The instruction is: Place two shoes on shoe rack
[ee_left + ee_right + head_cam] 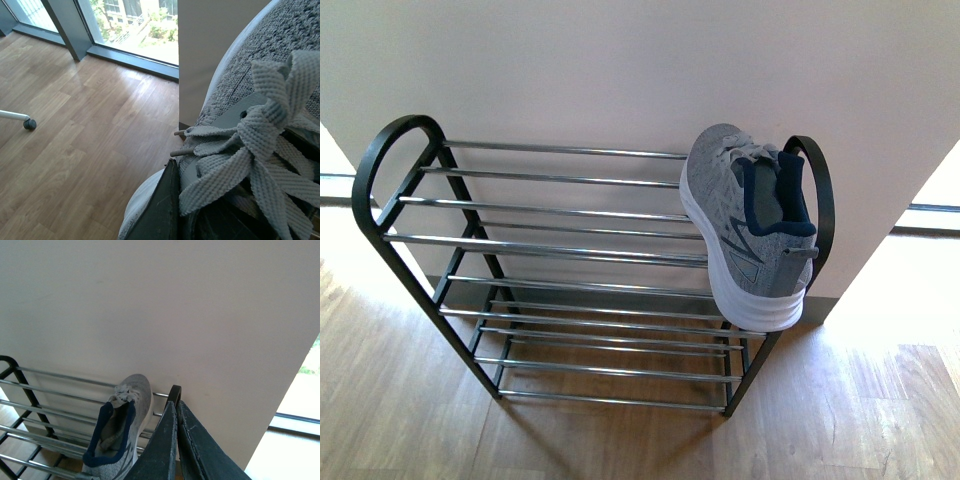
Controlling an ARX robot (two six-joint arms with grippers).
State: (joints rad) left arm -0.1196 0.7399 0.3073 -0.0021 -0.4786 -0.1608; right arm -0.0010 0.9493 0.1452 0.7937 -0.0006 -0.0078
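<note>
Left tool [175,195] is clamped on a grey knit sneaker [280,65]. One dark finger [162,210] lies along the shoe's outer side, and the other is hidden behind the laces. This held sneaker fills the right side of the left wrist view, its flat grey laces spilling loose. It is up off the wooden floor [75,150], and the shoe rack does not show in that view.

Right tool [175,404] has its two dark fingers pressed together with nothing between them. Their tips are well clear of the rack's right arched side top.

The other sneaker [750,225] lies on the top shelf of the shoe rack [550,242], at its right end and close against the arched side. Its toe points at the wall [620,70] behind the rack. Its white-soled heel hangs out past the front rod, and the shoe sits upright with its opening up so the navy lining shows. The rack's lower tiers of chrome rods hold nothing I can see.

Below the held sneaker a small black caster [30,124] rests on the floor, with a tall window [135,20] beyond it.
</note>
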